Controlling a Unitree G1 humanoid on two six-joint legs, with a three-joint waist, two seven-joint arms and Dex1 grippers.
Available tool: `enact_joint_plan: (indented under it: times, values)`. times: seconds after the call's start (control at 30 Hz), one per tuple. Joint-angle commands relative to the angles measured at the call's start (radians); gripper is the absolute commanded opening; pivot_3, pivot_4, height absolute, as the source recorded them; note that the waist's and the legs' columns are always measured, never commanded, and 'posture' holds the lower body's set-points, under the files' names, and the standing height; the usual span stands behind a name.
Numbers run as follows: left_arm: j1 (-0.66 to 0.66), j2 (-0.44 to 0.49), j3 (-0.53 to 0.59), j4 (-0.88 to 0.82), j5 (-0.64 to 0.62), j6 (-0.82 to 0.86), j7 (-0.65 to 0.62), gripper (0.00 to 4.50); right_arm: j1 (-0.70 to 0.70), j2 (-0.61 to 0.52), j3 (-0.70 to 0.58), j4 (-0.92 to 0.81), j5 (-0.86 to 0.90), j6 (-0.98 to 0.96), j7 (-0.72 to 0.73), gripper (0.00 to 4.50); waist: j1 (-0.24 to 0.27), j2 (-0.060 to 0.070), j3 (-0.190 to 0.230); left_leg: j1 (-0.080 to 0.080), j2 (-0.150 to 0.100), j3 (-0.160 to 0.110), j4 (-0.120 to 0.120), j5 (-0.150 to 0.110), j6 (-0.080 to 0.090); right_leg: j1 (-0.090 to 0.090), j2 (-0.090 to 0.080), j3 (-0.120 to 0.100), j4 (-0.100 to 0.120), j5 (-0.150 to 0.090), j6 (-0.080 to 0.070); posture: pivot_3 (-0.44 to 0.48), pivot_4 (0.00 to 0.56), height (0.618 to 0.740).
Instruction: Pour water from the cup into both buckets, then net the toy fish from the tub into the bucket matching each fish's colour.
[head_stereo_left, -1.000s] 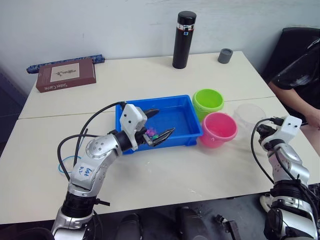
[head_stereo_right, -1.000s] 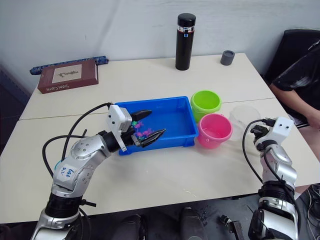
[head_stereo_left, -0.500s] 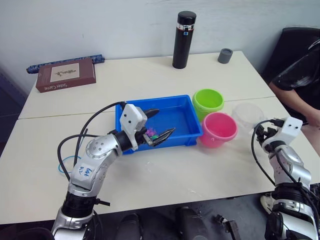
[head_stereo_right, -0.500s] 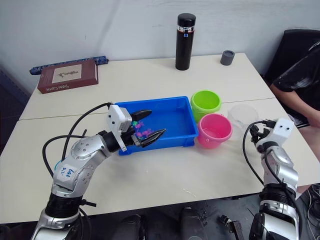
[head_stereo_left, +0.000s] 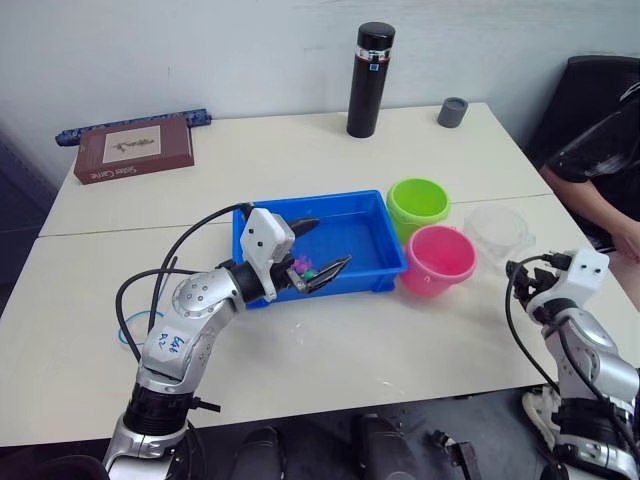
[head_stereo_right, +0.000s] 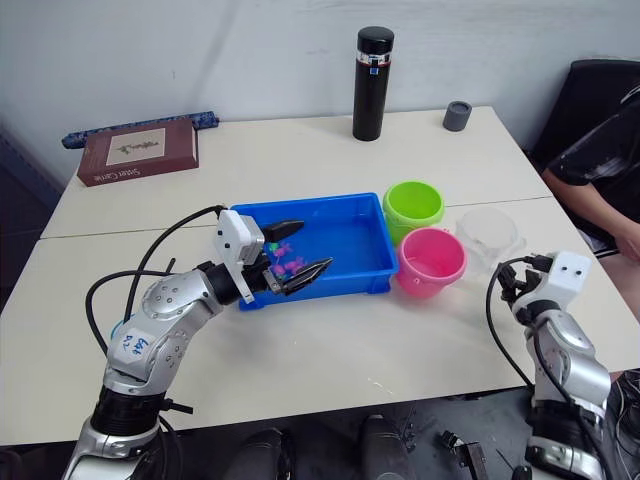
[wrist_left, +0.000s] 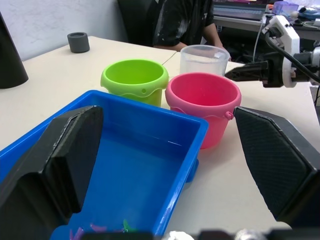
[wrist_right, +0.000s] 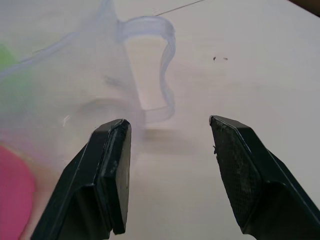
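Right gripper (wrist_right: 167, 150) gapes empty, near the clear plastic measuring cup (wrist_right: 75, 90); left gripper (head_stereo_left: 318, 250) spread over the blue plastic tub (head_stereo_left: 365, 235) on the cream table (head_stereo_left: 300, 150).

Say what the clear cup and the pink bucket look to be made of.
The cup: seemingly thin clear plastic, glossy; the table shows through its wall and moulded handle. The pink bucket: probably opaque moulded plastic with a smooth, slightly satin finish, even colour and a rolled rim.

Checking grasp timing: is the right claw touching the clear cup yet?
Apart. The right wrist view shows the right claw open, bare table visible between its fingertips and the cup handle ahead.
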Motion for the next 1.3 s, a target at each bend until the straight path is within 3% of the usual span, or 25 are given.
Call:
enact_joint_plan:
  times: [0.03, 0.1, 0.23, 0.43, 0.5, 0.57, 0.73, 0.97, 1.3]
  values:
    - [0.002, 0.001, 0.006, -0.021, -0.006, -0.019, -0.006, 4.50, 0.059, -0.011, -0.054, -0.181, 0.063, 0.066, -0.012, 2.70, 0.004, 0.000, 0.000, 0.000, 0.000, 0.000, 0.000, 0.000, 0.000, 0.000, 0.000, 0.000, 0.000, 0.000, 0.000, 0.000, 0.150, 0.740]
    - [0.005, 0.005, 0.011, -0.020, -0.005, -0.019, -0.007, 4.50, 0.115, -0.026, -0.059, -0.306, 0.115, 0.124, 0.016, 2.70, 0.010, 0.000, 0.000, 0.000, 0.000, 0.000, -0.001, 0.000, 0.000, 0.000, 0.000, 0.000, 0.000, 0.000, 0.000, 0.000, 0.150, 0.740]
    - [0.014, 0.012, 0.024, -0.027, -0.008, -0.014, -0.003, 4.50, 0.149, -0.131, -0.122, -0.614, 0.496, 0.361, 0.074, 2.70, 0.008, 0.000, 0.000, 0.000, 0.000, 0.000, 0.000, -0.001, 0.001, 0.000, 0.000, 0.000, 0.000, 0.000, 0.000, 0.000, 0.150, 0.740]
    - [0.017, 0.012, 0.027, -0.027, -0.009, -0.011, 0.001, 4.50, 0.026, -0.301, -0.144, -0.660, 0.736, 0.445, 0.042, 2.70, 0.016, -0.003, 0.000, -0.001, 0.000, -0.003, 0.000, -0.001, 0.002, 0.001, 0.000, -0.002, -0.002, 0.000, 0.000, 0.000, 0.150, 0.740]
    - [0.021, 0.011, 0.028, -0.027, -0.006, -0.013, 0.004, 4.50, -0.073, -0.339, -0.085, -0.655, 0.788, 0.461, 0.022, 3.55, 0.015, -0.003, 0.000, -0.002, -0.001, -0.002, 0.000, -0.002, 0.003, 0.000, -0.001, -0.001, -0.003, 0.000, 0.000, 0.000, 0.150, 0.740]
    - [0.027, 0.011, 0.032, -0.027, -0.001, -0.015, 0.010, 4.50, -0.145, -0.339, -0.010, -0.647, 0.791, 0.465, 0.013, 4.45, 0.013, -0.003, 0.000, -0.002, 0.000, -0.003, 0.000, -0.002, 0.003, 0.000, -0.001, -0.001, -0.003, 0.000, 0.000, 0.000, 0.150, 0.740]
    - [0.045, 0.011, 0.072, -0.024, 0.020, -0.018, 0.064, 4.50, -0.282, -0.292, 0.203, -0.580, 0.695, 0.436, 0.087, 4.45, 0.016, -0.004, 0.000, -0.004, 0.000, -0.005, 0.000, -0.002, 0.004, -0.001, -0.001, -0.003, -0.003, 0.000, -0.001, 0.000, 0.150, 0.740]
    - [0.157, 0.013, 0.183, -0.078, 0.030, -0.005, 0.164, 4.50, -0.423, -0.263, 0.448, -0.442, 0.493, 0.351, 0.342, 4.45, 0.016, -0.004, 0.000, -0.005, 0.000, -0.007, 0.000, -0.003, 0.005, -0.002, -0.002, -0.003, -0.004, 0.000, -0.001, 0.000, 0.150, 0.740]
    - [0.364, -0.013, 0.436, -0.133, 0.049, -0.001, 0.348, 4.50, -0.602, -0.176, 0.590, -0.252, 0.314, 0.245, 0.615, 4.45, 0.013, -0.004, 0.000, -0.004, 0.002, -0.008, 0.000, -0.003, 0.004, -0.002, -0.003, -0.005, -0.003, 0.000, -0.001, 0.000, 0.150, 0.740]
